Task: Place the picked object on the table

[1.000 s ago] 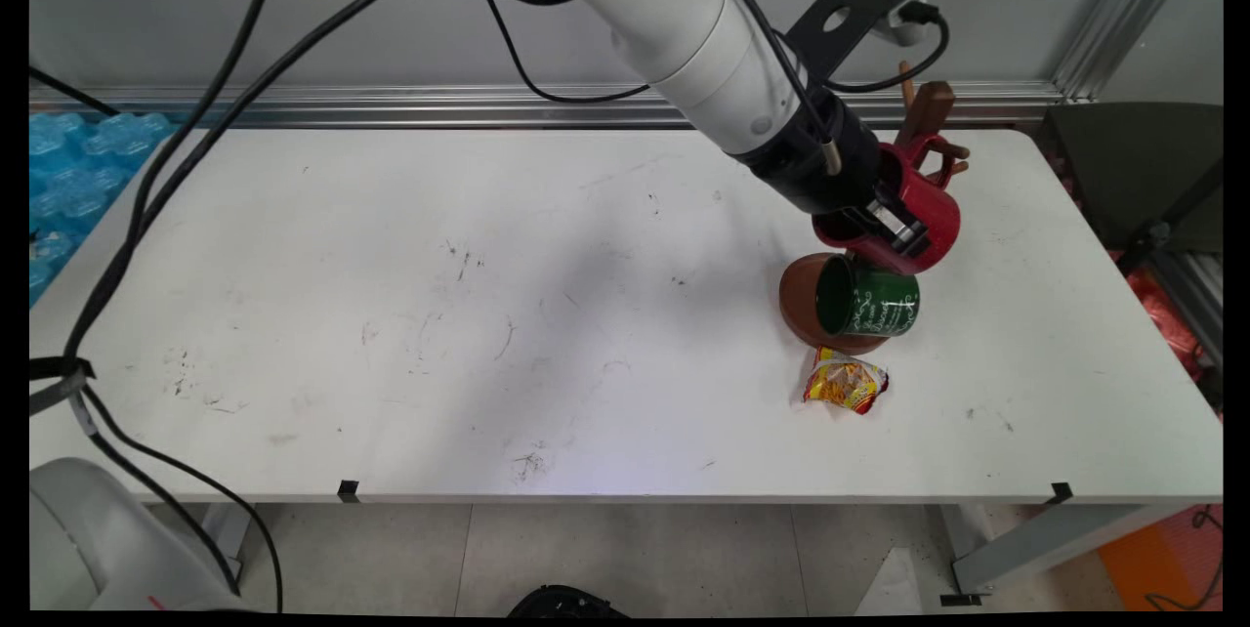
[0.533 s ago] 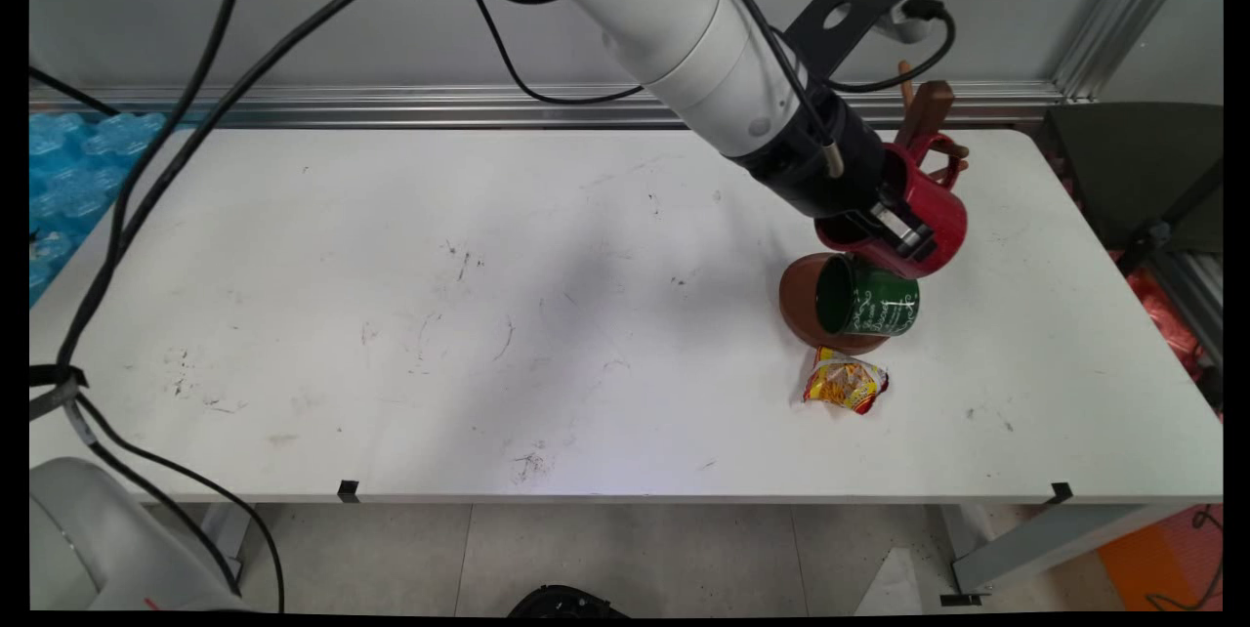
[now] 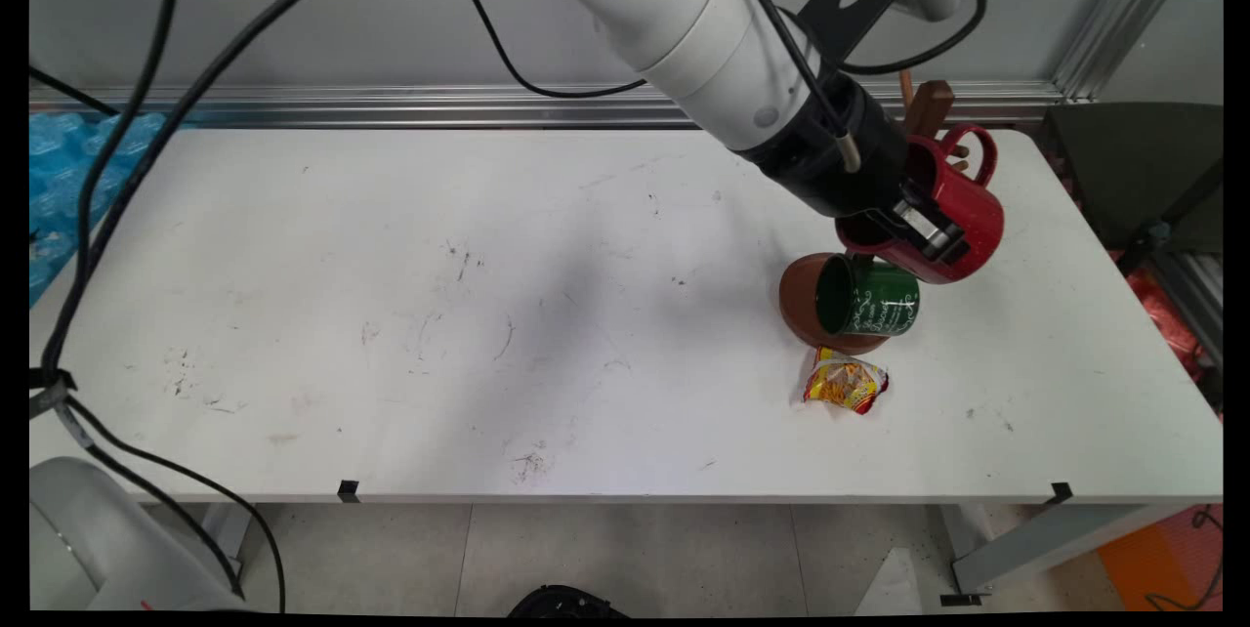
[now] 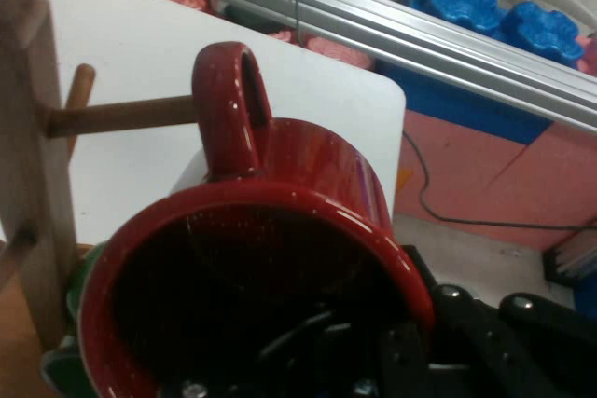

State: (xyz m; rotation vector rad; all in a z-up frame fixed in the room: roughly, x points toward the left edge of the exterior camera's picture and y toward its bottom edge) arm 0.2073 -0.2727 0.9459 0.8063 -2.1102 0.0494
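White tabletop (image 3: pixel 488 295), scuffed, mostly bare on its left and middle; everything sits crowded toward the far right corner. From the main view we note the pincer (image 3: pixel 923 229) closed on the rim of a red mug (image 3: pixel 952 217), one finger inside, one outside, the mug tilted and off the surface. Its handle points up and back, close to the wooden mug rack (image 3: pixel 933 104). Just below hangs a green mug (image 3: pixel 869 297) on its side, over the rack's round brown base (image 3: pixel 803 305); a yellow snack packet (image 3: pixel 846 383) sits nearer us, apart.

From the hand view, the red mug's (image 4: pixel 270 277) handle loop stands in front of a horizontal peg (image 4: pixel 121 116) of the rack post (image 4: pixel 28 156). We judge the grip needs steady wrist angle. Room is tight toward the rack and the tabletop's right corner; open room lies leftward.
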